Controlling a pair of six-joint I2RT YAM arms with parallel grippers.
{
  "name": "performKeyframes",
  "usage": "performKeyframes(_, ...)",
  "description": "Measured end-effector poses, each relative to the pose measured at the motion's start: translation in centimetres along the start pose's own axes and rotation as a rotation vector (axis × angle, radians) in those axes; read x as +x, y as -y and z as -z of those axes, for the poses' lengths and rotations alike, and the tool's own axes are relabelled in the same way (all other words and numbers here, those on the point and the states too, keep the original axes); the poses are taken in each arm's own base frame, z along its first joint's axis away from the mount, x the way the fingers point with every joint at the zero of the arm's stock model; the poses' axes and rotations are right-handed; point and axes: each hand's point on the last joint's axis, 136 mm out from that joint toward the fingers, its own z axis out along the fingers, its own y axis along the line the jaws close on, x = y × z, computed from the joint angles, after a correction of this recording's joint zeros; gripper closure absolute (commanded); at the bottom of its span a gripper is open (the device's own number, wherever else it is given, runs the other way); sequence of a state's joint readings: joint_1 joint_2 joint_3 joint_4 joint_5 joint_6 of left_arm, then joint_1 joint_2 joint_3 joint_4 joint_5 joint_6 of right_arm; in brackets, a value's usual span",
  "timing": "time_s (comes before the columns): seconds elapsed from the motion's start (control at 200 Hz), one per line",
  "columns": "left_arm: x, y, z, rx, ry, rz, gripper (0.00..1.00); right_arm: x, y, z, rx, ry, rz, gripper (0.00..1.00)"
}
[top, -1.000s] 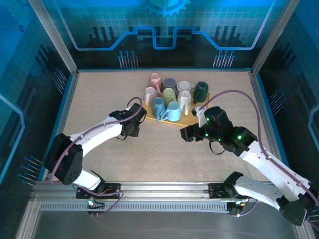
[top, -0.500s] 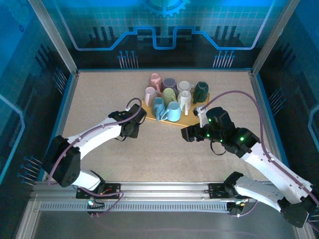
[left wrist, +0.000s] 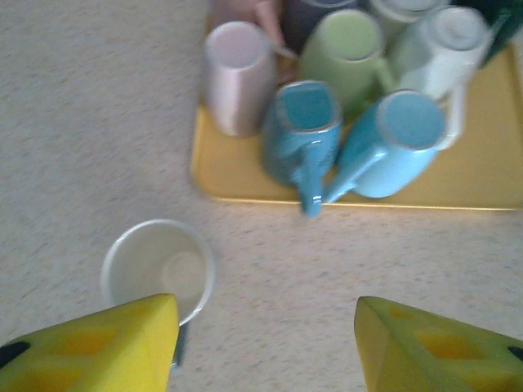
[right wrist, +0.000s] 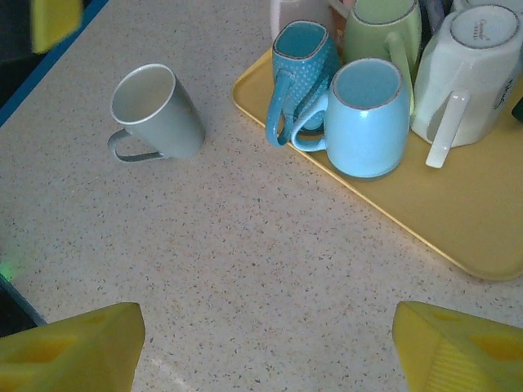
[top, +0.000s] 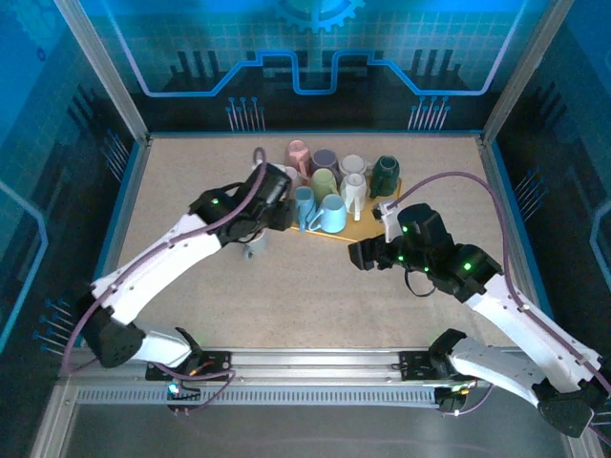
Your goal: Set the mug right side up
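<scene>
Currently: 1 pale grey ceramic mug (right wrist: 155,110), mouth up, left of yellow tray (right wrist: 458,220), so task judged done. Left gripper (left wrist: 265,327) spread, empty, above it; right gripper (right wrist: 265,327) spread, idle.

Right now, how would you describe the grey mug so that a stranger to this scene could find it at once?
Find the yellow tray at the far middle of the table. Just off its near left corner, on the bare surface, stands the grey mug. It is the one mug not on the tray, plain pale grey, with its mouth up.
</scene>
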State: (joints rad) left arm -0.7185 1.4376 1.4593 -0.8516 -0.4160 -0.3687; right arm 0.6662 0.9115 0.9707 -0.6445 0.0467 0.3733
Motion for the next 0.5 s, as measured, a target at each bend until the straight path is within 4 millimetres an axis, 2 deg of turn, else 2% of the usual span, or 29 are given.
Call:
performKeyframes(0.09,0.3,1.9,-2.7,0.001,-0.047,-0.010,0.37,0.0,0.2,-0.2,0.009,-0.005,-0.023,0.21)
performKeyframes(0.18,1.0,2.7,-5.7,-0.027,-0.101,-0.019,0.38,-0.1,0.6,-0.2,0.025,0.002,-0.049,0.21)
performKeyframes(0.315,1.4,3.2,-9.4,-0.056,-0.149,0.006,0.41,-0.5,1.3,0.4,0.050,0.030,-0.081,0.21)
performKeyframes(0.5,0.7,2.7,-12.4,-0.077,-0.152,0.067,0.44,-1.2,2.2,1.6,0.080,0.078,-0.113,0.21)
